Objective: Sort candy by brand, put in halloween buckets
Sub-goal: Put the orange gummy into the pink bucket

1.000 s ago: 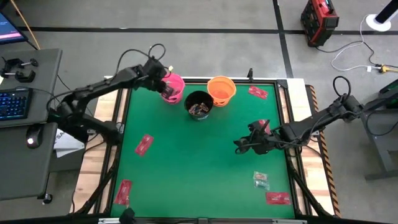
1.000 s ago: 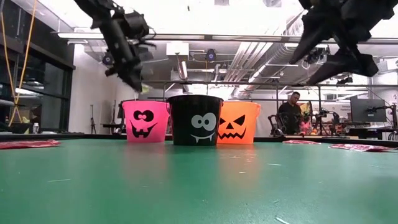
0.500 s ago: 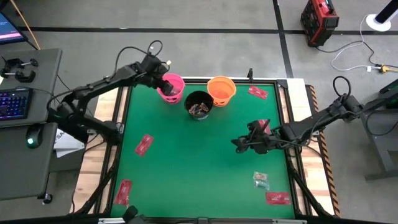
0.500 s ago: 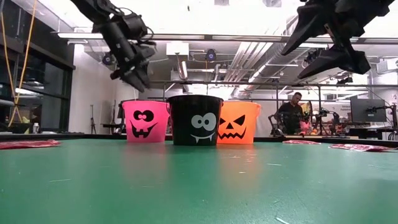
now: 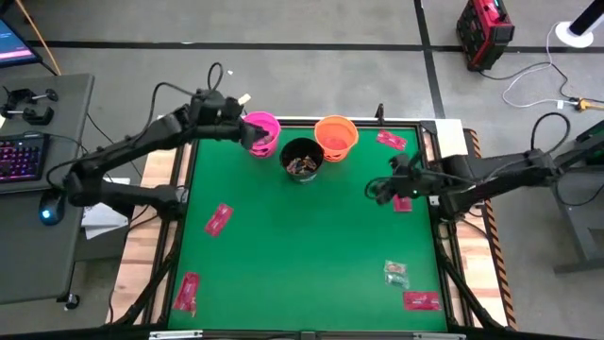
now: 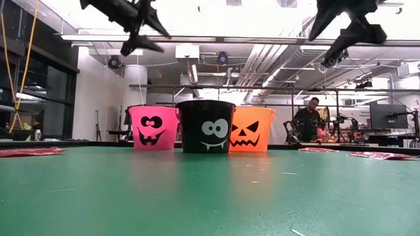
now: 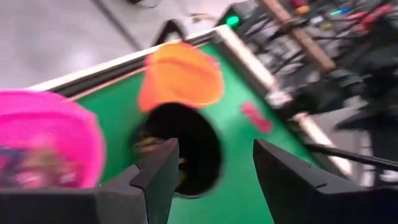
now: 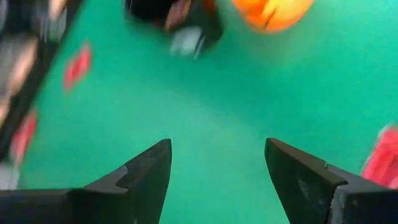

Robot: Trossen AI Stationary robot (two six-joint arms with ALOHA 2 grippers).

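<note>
Three halloween buckets stand in a row at the table's far edge: pink (image 5: pixel 263 130), black (image 5: pixel 301 159) and orange (image 5: pixel 336 135). Candy lies in the black one. My left gripper (image 5: pixel 247 132) hangs open high at the pink bucket's left rim (image 7: pixel 43 143), holding nothing. My right gripper (image 5: pixel 376 192) hangs open high over the table's right half, also holding nothing. Red candy packets lie flat on the green mat at the left (image 5: pixel 218 219), near left (image 5: pixel 187 291), far right (image 5: pixel 391 140) and near right (image 5: pixel 421 300). A small crinkly piece (image 5: pixel 395 274) lies near the last.
Another red packet (image 5: pixel 403 200) lies partly under my right arm. The middle of the green mat (image 5: pixel 302 246) is bare. In the low view both grippers (image 6: pixel 146 40) (image 6: pixel 321 47) hang well above the bucket rims. A person (image 6: pixel 306 118) sits in the room behind the table.
My left gripper, shut over the pink bucket a second ago, has opened, then risen, tipping closer to level. My right gripper, open throughout, has risen and gone toward the table's far right.
</note>
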